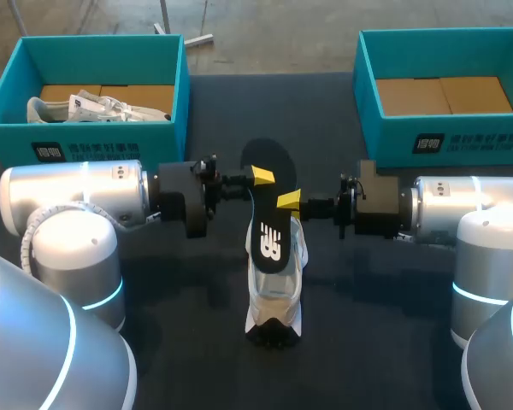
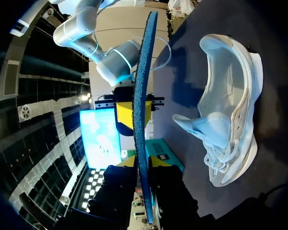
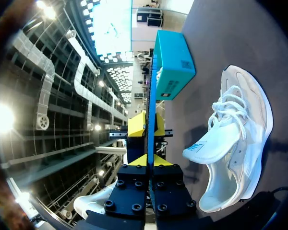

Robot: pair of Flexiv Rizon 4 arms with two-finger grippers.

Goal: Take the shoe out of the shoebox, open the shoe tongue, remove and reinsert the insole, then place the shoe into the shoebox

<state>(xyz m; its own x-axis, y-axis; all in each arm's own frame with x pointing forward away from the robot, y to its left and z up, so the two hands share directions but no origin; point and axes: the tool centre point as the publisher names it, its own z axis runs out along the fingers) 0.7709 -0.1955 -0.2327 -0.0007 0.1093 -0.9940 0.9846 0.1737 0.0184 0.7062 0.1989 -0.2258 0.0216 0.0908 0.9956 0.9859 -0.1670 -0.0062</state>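
Your left pincer point(image 1: 261, 176) comes in from 9 o'clock and your right pincer point(image 1: 289, 201) from 3 o'clock. They meet near the middle of the bench point(image 1: 179, 325). Both are clamped on the black insole point(image 1: 272, 239), the left on its 9 o'clock edge and the right on its 3 o'clock edge, a little nearer 6 o'clock.

In your left wrist view the insole point(image 2: 143, 96) shows edge-on, blue underneath. It runs straight between the left pincer's point(image 2: 143, 162) yellow tips, with the right pincer's yellow fingertips point(image 2: 124, 114) gripping it further ahead. Your right wrist view shows the same thing mirrored. The insole's thin edge point(image 3: 151, 110) is nipped by the right pincer point(image 3: 147, 160), and the left pincer's fingers point(image 3: 137, 125) sit just beyond.

The white shoe point(image 1: 276, 295) stands on its sole on the bench towards 6 o'clock, under the insole's 6 o'clock end. You cannot tell whether the two touch. In the wrist views the shoe point(image 2: 230, 105) point(image 3: 235, 143) lies beside the pincers, with its tongue lifted clear of the opening.

The left shoebox point(image 1: 94, 141) sits at 10 o'clock with a second shoe point(image 1: 94, 107) inside. The right shoebox point(image 1: 462, 137) sits at 2 o'clock.
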